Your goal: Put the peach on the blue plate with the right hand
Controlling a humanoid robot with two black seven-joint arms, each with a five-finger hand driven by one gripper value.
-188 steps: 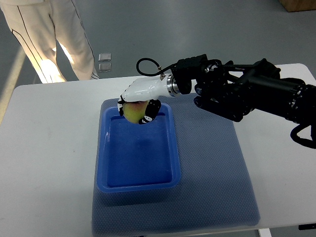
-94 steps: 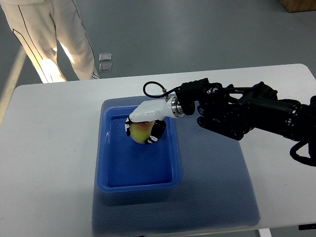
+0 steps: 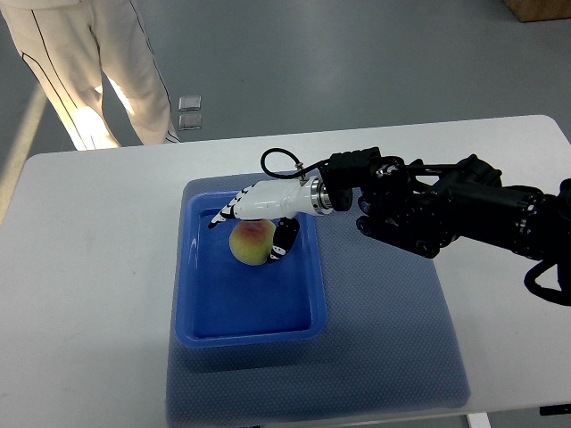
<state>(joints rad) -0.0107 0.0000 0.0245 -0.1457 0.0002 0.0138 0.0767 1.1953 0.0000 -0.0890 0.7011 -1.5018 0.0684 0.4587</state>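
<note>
Peach (image 3: pixel 252 243) sat inside blue plate (image 3: pixel 303 326) on bench (image 3: pixel 89 267). Right robot hand (image 3: pixel 256 220) over it, fingers (image 3: pixel 228 212) spread, thumb beside fruit, gripping nothing. No legible writing.

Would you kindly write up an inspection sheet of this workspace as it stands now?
Surface: white table with a blue mat on it.
Job's things: peach lies inside the blue plate, in its far half.
Clutter: nothing seen.
Hands: right hand over the peach, fingers spread, seemingly letting go; left not in view.
Cables: black loop at the right wrist.
Surroundings: grey floor; a person's legs beyond the table; small floor fitting.
</note>
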